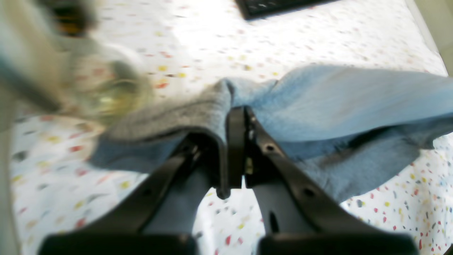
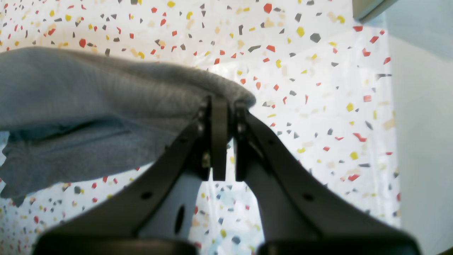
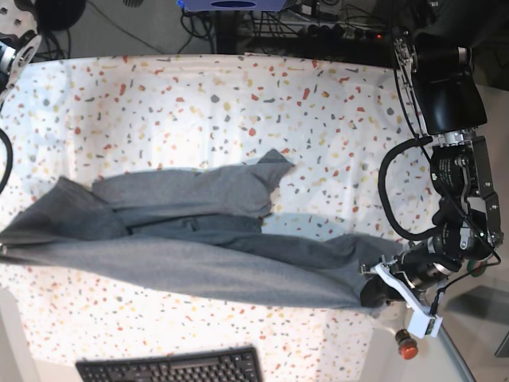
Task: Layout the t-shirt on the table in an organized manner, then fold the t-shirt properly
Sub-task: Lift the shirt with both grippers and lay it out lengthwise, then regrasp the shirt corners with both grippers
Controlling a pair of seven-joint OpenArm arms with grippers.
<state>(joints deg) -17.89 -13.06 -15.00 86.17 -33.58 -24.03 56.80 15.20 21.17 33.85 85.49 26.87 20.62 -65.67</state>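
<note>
Left pincer [image 1: 236, 148]: black jaws closed tight on a bunched edge of the heather-grey cotton t-shirt [image 1: 318, 106], cloth folded over the tips.
Right pincer [image 2: 226, 138]: dark jaws pinched on a rounded grey fold at the opposite end of the garment, lifted off the surface.
T-shirt position: stretched in a long band across the near half of the white terrazzo-speckled worktop [image 3: 238, 103] in the base view, one end at each pincer; a crumpled upper layer with a pointed flap lies behind the band.
Near edge: black keyboard [image 3: 171, 368] sits just in front of the t-shirt, apart from it.
Far side: worktop bare; dark cables [image 3: 310, 24] beyond its rear edge.
</note>
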